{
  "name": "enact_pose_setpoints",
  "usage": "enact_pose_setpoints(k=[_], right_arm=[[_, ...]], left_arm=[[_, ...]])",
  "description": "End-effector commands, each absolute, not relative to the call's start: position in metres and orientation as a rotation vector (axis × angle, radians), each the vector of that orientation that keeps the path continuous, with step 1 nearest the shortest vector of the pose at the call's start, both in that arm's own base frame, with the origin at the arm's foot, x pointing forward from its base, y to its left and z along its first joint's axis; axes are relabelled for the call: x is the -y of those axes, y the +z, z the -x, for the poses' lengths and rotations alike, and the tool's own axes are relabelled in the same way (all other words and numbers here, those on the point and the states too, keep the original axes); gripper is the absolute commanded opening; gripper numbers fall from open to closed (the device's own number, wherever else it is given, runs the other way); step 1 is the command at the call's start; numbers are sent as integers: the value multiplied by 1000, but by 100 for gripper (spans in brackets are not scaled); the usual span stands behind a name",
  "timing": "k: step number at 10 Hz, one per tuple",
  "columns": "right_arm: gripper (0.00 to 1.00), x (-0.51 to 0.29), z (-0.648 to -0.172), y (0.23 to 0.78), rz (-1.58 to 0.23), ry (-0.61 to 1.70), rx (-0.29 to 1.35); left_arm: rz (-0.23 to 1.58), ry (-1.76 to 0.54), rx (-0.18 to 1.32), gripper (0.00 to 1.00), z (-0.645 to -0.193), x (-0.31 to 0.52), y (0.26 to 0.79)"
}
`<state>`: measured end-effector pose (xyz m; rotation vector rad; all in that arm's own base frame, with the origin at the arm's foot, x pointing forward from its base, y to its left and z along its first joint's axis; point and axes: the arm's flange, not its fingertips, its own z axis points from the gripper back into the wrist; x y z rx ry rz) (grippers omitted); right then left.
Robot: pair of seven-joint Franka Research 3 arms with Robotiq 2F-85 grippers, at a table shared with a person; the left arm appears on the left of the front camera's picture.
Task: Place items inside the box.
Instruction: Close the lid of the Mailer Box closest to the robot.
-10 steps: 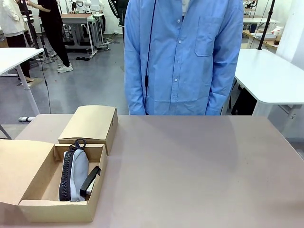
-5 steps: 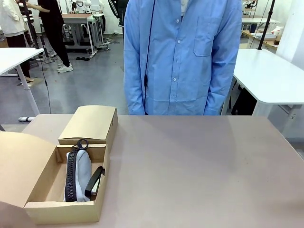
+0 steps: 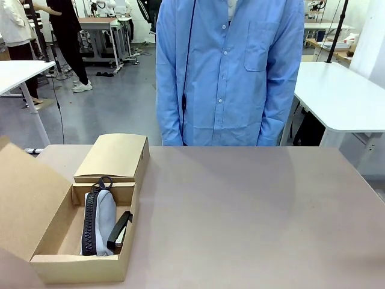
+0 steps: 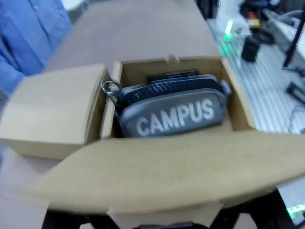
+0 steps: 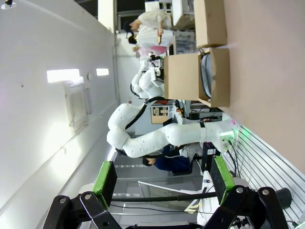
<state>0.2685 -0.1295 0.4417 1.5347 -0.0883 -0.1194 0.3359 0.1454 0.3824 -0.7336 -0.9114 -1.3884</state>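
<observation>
The right gripper (image 5: 163, 183) rises from the bottom edge of its wrist view with its black fingers and green pads (image 5: 105, 181) spread wide, nothing between them. Of the left gripper, only dark blurred shapes show at the bottom of its own view beneath the cardboard lid, so I cannot tell how its jaws stand.

Nearest in the front view sits an open box (image 3: 78, 268) of plain matte brown cardboard, rectangular, its lid flap (image 3: 24, 198) raised and tilted at its left side. Inside lie two things — one grey zip pencil case (image 3: 102, 220), soft fabric with rounded ends, a black zipper and a metal ring at its far end, and one black stapler (image 3: 120, 230), hard and slim, just beside it against the box's right wall. The left wrist view shows "CAMPUS" in pale letters on the case's side.

Just behind stands a second cardboard box (image 3: 114, 158), closed, touching the open one. The table (image 3: 252, 211) is smooth and beige. Beyond it stands a person in a light blue buttoned shirt (image 3: 231, 72).
</observation>
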Motion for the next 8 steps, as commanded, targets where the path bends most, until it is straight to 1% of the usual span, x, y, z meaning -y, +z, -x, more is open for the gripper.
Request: enact_pose_setpoints(k=[1,3,4,5,6,8], right_arm=[[100,129,-269,448,-1555,-132,84],[100,129,-269,448,-1555,-132,84],[100,129,-269,448,-1555,-132,84],[100,129,-269,448,-1555,-132,84],[100,129,-269,448,-1555,-132,84],[100,129,-269,448,-1555,-132,84]], left_arm=[[727,-1338,1013,100,-327,-126,403],[761,-1373,1092,100,-315,-118,431],[813,-1398,1103,100,-307,-110,439],[816,-1413,1114,100,-303,-99,439],[831,-1407,1112,100,-303,-84,437],[853,-1377,1051,100,-303,-49,426]])
